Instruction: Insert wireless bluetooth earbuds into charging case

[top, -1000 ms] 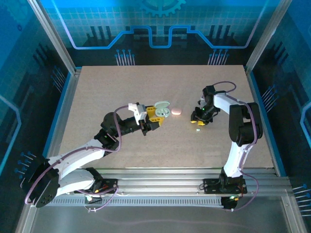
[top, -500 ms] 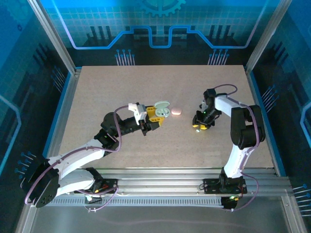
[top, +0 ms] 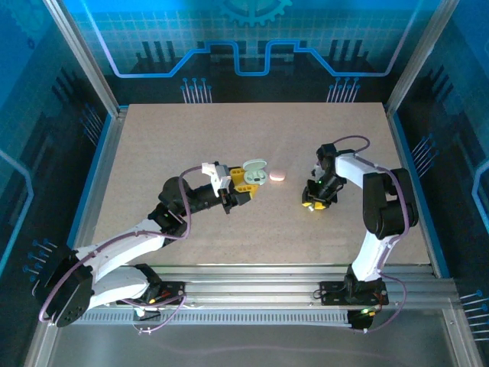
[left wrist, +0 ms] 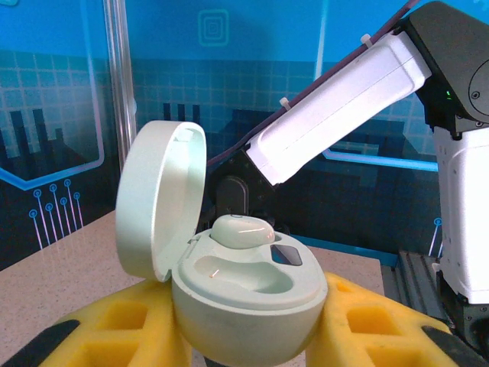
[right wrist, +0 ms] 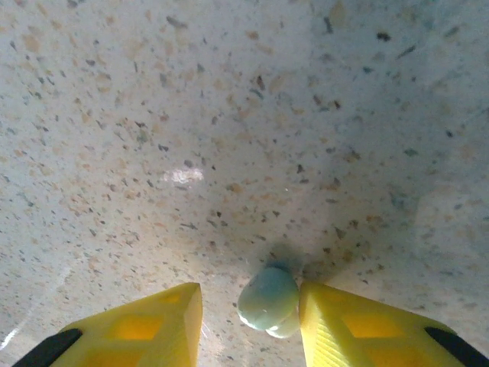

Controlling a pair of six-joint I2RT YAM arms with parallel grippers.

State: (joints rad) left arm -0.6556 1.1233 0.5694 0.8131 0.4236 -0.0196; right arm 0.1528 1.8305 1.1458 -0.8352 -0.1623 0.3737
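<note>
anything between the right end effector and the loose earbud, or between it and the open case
Nothing at the grasp: the earbud lies between the open fingers of the right end effector. Toward the open case in the left end effector, a closed pink case lies on the table roughly in line.

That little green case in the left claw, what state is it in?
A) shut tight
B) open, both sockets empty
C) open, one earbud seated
C: the case has its lid swung up, and one earbud sits in it beside a bare socket.
</note>
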